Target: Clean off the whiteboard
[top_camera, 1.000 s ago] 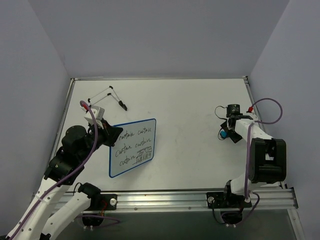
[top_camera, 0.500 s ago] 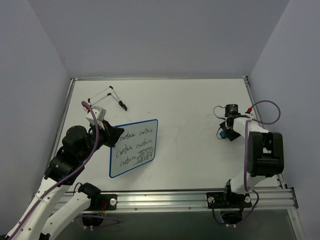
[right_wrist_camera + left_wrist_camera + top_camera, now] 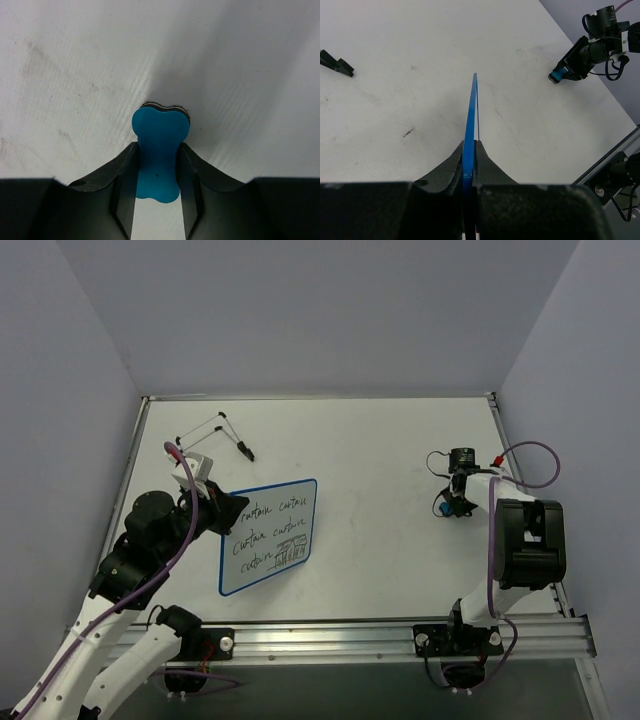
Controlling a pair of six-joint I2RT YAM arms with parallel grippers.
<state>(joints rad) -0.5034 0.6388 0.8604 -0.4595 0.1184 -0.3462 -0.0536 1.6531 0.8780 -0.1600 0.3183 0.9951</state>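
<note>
The whiteboard (image 3: 268,535) has a blue frame and three lines of black handwriting. It is held up above the left of the table. My left gripper (image 3: 222,508) is shut on its left edge; in the left wrist view the blue frame (image 3: 469,130) runs edge-on between the closed fingers. My right gripper (image 3: 452,506) at the right is shut on the small blue bone-shaped eraser (image 3: 159,150), which rests on the table with its dark felt side down. The eraser (image 3: 449,507) also shows in the top view.
A thin black and white stand or marker piece (image 3: 215,433) lies at the back left of the table (image 3: 380,460). Its black end (image 3: 336,62) shows in the left wrist view. A metal rail (image 3: 400,638) runs along the near edge.
The whiteboard has shifted slightly right with my left gripper. My right wrist has drawn in and turned a little, with the eraser still between its fingers.
</note>
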